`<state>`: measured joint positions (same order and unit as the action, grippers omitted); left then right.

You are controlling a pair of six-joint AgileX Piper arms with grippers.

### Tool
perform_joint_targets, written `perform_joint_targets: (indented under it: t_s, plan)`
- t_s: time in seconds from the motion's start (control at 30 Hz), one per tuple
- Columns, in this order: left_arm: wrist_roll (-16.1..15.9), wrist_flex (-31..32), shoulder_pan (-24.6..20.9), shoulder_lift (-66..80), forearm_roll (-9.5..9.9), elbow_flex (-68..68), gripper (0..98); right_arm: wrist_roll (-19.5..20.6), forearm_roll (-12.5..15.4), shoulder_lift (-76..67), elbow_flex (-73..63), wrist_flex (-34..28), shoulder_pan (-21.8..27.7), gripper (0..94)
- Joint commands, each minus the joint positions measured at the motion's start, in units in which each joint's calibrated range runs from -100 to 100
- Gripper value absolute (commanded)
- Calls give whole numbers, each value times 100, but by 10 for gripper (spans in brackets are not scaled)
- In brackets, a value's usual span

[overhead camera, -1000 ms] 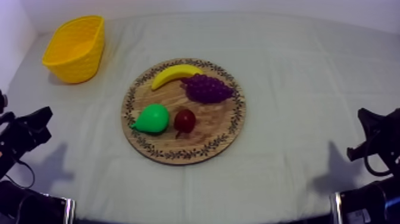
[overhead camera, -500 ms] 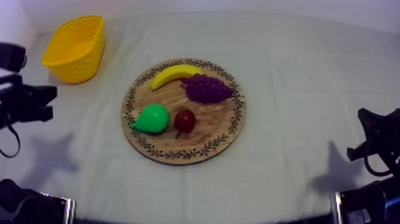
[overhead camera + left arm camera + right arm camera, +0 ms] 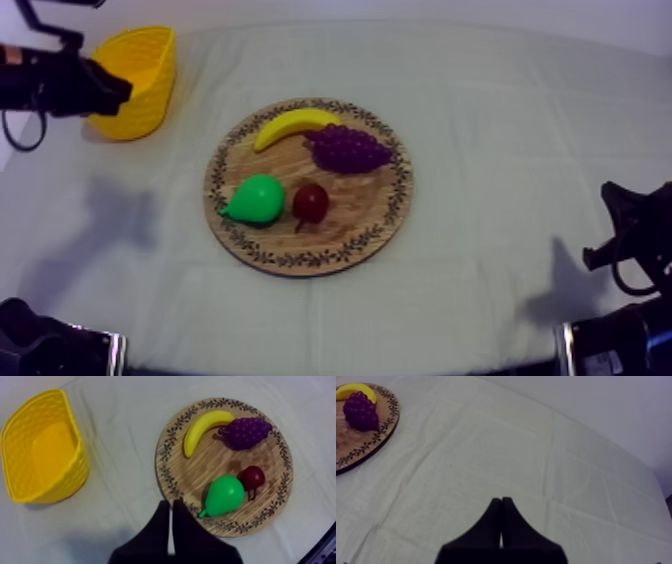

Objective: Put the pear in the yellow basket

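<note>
- Pear (image 3: 255,197): green, lying on its side on the board (image 3: 365,235), in the left part of it as seen in the top view. The stem end is turned toward the rim. It is held by nothing.
- Small red fruit (image 3: 311,201): set just beside the pear, on the pear's right. Whether the two touch cannot be told.
- Grapes (image 3: 347,148): a purple bunch, placed on the far half of the board, apart from the pear.
- Banana (image 3: 293,124): yellow, laid along the far rim, with one end against the grapes.
- Board: round, wooden, with a patterned rim. It is laid flat near the middle of the cloth (image 3: 500,110).
- Basket (image 3: 140,100): yellow, stood upright at the far left of the table, well apart from the board. Its floor is seen from above in the left wrist view.
- Left gripper (image 3: 170,526): the fingers are pressed together into a narrow wedge, and nothing is gripped. In the left wrist view the tip is seen over the cloth at the board's edge, near the pear's stem end. In the top view the arm is raised at the far left, with its end in front of the basket's wall.
- Right gripper (image 3: 501,511): the fingers are closed on each other, and nothing is gripped. It is held over bare cloth, well apart from the board.
- Right arm (image 3: 630,235): kept low at the right edge in the top view.
- Shadow (image 3: 120,215): cast on the cloth to the left of the board.
</note>
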<state>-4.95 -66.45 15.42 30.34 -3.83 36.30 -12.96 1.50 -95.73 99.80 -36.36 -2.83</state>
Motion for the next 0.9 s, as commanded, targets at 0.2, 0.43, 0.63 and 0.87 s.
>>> perform_joint_targets:
  t_s: [0.2,0.43,0.63,0.87]
  plan:
    - [-61,-523,382,-1449,146,-1385,0,-1,-1,-3,-2,-2,0,4]
    - [-28,-1138,698,-2474,220,-2648,0,-1,-1,-3,-2,-2,0,4]
    - [96,-1732,968,-3122,321,-3541,0,-1,-1,-3,-2,-2,0,4]
    - [192,-1873,1158,-3394,344,-3841,0,-1,-1,-3,-2,-2,0,4]
